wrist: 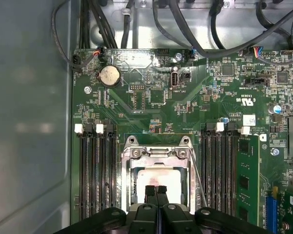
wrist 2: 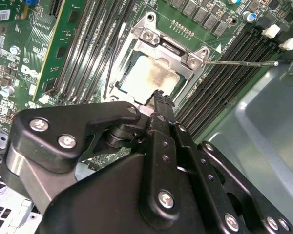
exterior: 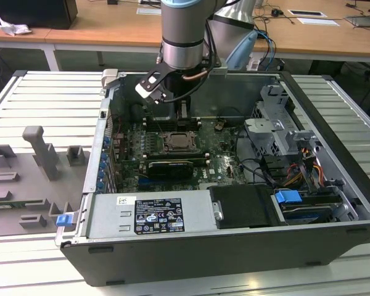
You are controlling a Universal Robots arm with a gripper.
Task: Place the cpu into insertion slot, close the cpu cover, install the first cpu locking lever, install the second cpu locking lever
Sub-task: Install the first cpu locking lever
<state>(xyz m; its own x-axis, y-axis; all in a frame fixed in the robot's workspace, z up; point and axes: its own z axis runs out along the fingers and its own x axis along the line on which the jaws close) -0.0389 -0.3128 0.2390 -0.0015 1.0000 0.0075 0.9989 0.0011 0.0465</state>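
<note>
- Your robot arm (exterior: pixel 184 37) stood over the open computer case (exterior: pixel 333 117), which lay on the ribbed metal desk (exterior: pixel 37 92). The wrist reached down into the case, above the green circuit board (wrist: pixel 151 112).
- The gripper (wrist: pixel 156 189) was closed. Its two black fingertips were pressed side by side with nothing held between them.
- The closed tips hung over the insertion slot (exterior: pixel 179 142), at one edge of the cover's window. These views did not let you tell whether they touched the metal beneath.
- The cpu (wrist: pixel 158 176) lay flat inside the insertion slot. Its dull silvery-tan face showed through the square window of the cpu cover (wrist: pixel 158 155).
- The cpu cover was down over the cpu, and its silver frame surrounded the chip on every side in view.
- One thin locking lever (wrist 2: pixel 239 62) stuck out from a corner of the slot and crossed above the neighbouring black memory slots (wrist 2: pixel 224 80).
- A second thin lever (wrist 2: pixel 113 61) ran close along the opposite side of the slot. You could not tell from the pictures whether either lever was latched.
- A long black card (exterior: pixel 171 166) sat on the board just beside the slot, on the side nearer the exterior camera.
- Grey fixture blocks (exterior: pixel 43 154) stood on the desk, to the exterior view's left of the case and apart from it.
</note>
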